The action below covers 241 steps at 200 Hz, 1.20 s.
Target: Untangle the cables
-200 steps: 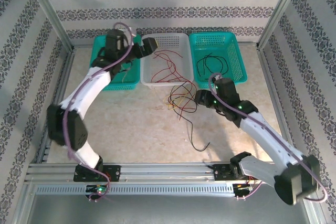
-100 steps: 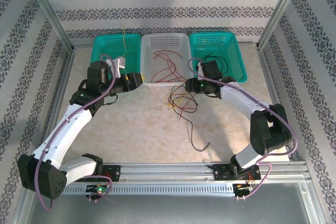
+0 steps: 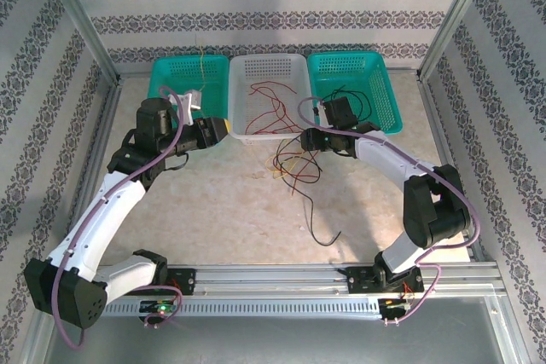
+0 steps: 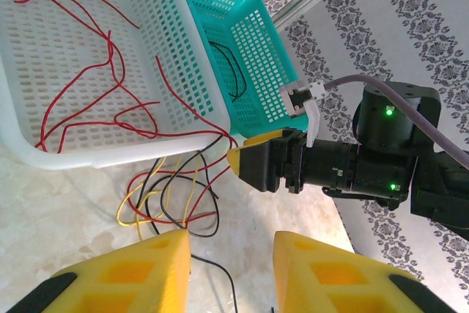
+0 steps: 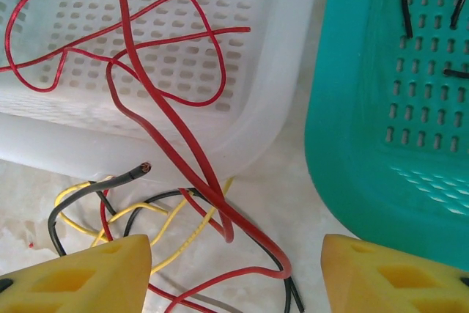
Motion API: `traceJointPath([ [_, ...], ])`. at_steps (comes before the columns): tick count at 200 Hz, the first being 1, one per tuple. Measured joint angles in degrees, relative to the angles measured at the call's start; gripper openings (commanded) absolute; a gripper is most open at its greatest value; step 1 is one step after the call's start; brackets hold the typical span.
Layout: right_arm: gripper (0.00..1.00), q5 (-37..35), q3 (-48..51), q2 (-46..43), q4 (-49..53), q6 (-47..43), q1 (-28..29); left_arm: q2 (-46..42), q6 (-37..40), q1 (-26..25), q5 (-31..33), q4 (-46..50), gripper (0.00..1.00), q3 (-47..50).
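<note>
Red, yellow and black run through one another in the knot of thin cables (image 3: 294, 166) lying on the marbled tabletop (image 3: 230, 210), at 6 o'clock from the white perforated plastic basket (image 3: 241, 135). One red strand (image 5: 165, 119) climbs out of that basket over its near wall and drops into the knot, so the sorting is not finished. A black strand (image 3: 324, 228) trails out to 5 o'clock from the knot. More black wire (image 3: 345, 104) sits in the teal plastic basket (image 3: 388, 117) at 3 o'clock from the white one.

A second ago the left arm was reaching over the far baskets and the right arm hung back at 3 o'clock from the knot. Now both have swung in. The left gripper (image 3: 223, 128) waits at 10 o'clock from the knot, its yellow fingers (image 4: 124, 273) parted and holding nothing. The right gripper (image 3: 305, 140) hovers at 1 o'clock, just above the knot, with its fingers (image 5: 88, 269) spread wide and empty, the red strand lying between them.

In the last half second they have barely shifted, which I read as lining up for the next pick, probably that red strand.
</note>
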<state>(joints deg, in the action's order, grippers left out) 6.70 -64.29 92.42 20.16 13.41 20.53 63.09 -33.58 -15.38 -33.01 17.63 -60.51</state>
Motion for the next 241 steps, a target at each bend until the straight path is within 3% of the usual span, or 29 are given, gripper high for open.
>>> traceJointPath([
  [60,0.51,1.1,-2.6,3.4,-0.5,-1.7,1.7,0.2,-0.1,-0.5,-0.7,0.0,0.30,0.0],
  [94,0.15,1.7,-2.6,4.6,-0.7,-2.0,4.6,0.3,-0.1,-0.7,-1.1,0.0,0.29,0.0],
  [116,0.05,1.7,-2.0,4.5,-1.2,-1.6,7.0,0.6,-0.1,-0.7,-1.1,0.0,0.29,0.0],
  [150,0.00,1.4,2.3,0.1,-1.7,-0.9,11.7,0.6,0.0,-0.7,-1.1,0.0,0.29,0.0],
  [189,0.00,0.9,10.2,-14.6,-1.1,2.8,17.8,0.7,0.0,-0.8,-1.1,0.0,0.28,1.0],
  [241,0.02,2.5,20.7,-28.7,0.7,10.5,19.4,2.1,0.2,-1.9,-1.0,-0.2,0.27,2.1],
])
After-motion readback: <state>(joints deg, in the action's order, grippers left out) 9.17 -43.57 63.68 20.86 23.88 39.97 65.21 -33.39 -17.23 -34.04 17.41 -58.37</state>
